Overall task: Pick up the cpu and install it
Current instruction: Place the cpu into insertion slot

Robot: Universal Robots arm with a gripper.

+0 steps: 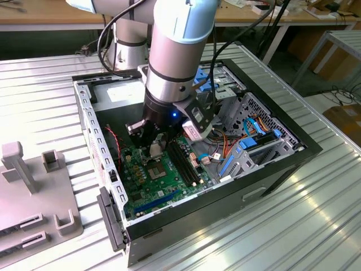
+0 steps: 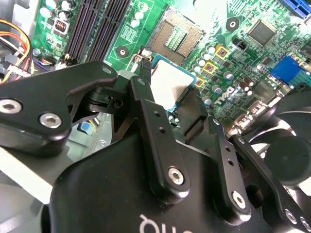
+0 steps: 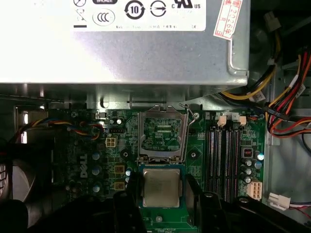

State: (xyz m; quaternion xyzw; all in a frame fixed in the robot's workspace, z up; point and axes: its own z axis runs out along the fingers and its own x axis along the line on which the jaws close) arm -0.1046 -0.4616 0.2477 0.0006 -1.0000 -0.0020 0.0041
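We log the gripper (image 3: pixel 162 180) clamped on the cpu (image 3: pixel 161 188), its fingers (image 3: pixel 192 190) pinching two opposite edges and the plate lying flat over the green board (image 3: pixel 82 145). The open socket (image 3: pixel 162 134) sits just beside the cpu, away from the power-supply box (image 3: pixel 121 53), with edges roughly parallel. We cannot judge the cpu's height above the board, and the fingers hide its gripped edges.

Bright light washes the ribbed bench (image 1: pixel 316 226), glaring white along its slats. The arm (image 1: pixel 175 45) shadows the board (image 1: pixel 169 189). Glare bleaches the power supply (image 3: pixel 146 53); the cpu (image 3: pixel 161 187) gleams dully in the dark hand (image 3: pixel 162 194).
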